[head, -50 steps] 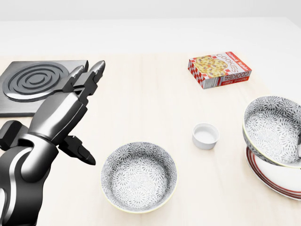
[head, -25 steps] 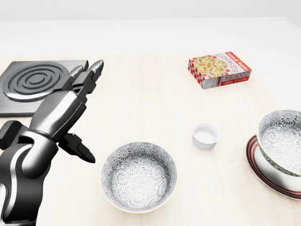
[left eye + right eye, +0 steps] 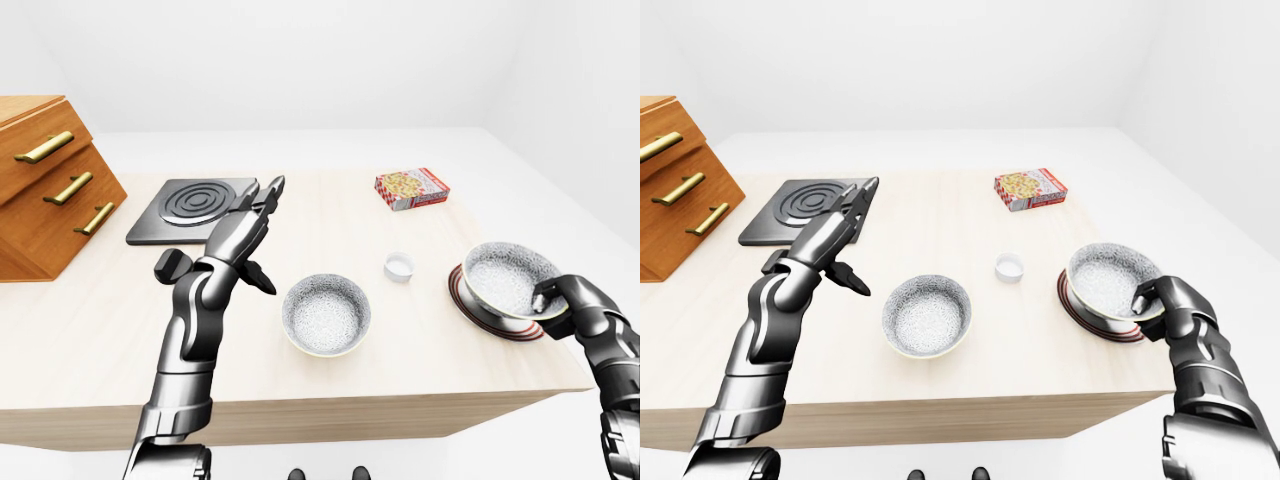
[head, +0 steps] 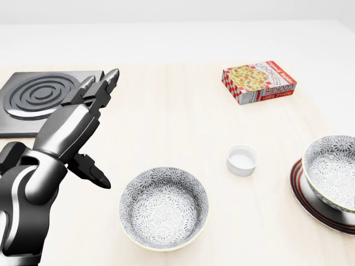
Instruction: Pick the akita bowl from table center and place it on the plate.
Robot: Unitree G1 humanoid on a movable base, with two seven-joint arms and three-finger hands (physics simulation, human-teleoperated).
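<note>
The akita bowl point(image 4: 333, 166) hung just over the plate point(image 4: 304, 195), right hand point(image 3: 1155, 298) clamping its rim, release seemingly next; left hand point(image 4: 77, 124) splayed, empty.

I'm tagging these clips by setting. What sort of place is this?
Likely a simulated kitchen: a wooden table holds a black stove burner, a cookie box and a patterned bowl over a plate; a wooden drawer cabinet stands at the left-eye view's left.

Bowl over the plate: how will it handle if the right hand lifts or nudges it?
Looks like rigid ceramic, so the bowl likely won't flex. The right hand holds one side of its rim only, so it may tilt when lifted. The plate looks glossy; a nudge could slide it.
</note>
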